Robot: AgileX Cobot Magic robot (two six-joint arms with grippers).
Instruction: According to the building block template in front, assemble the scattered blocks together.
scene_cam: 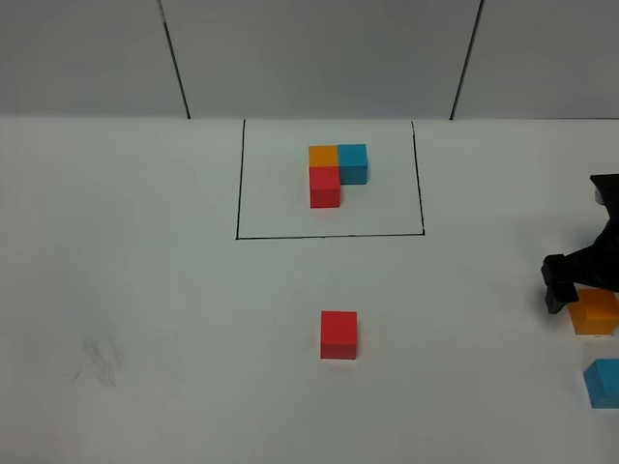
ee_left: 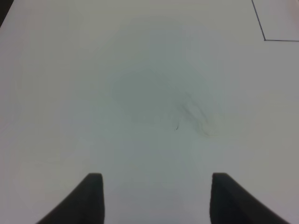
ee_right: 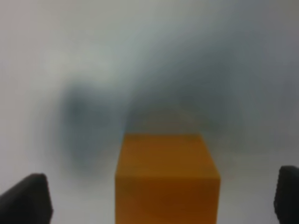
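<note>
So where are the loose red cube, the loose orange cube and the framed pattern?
loose red cube point(scene_cam: 338, 329), high view, top face.
loose orange cube point(ee_right: 166, 156), right wrist view, top face.
framed pattern point(scene_cam: 326, 177), high view, its red cube.

No text, label, brand, number or sign can be read in any view. The red block point(scene_cam: 338, 334), orange block point(scene_cam: 595, 314), blue block point(scene_cam: 604, 382) and template cubes point(scene_cam: 338, 174) show plain faces. The table point(scene_cam: 145, 290) bears only a black drawn frame point(scene_cam: 329, 235) and faint smudges point(scene_cam: 97, 362).
</note>
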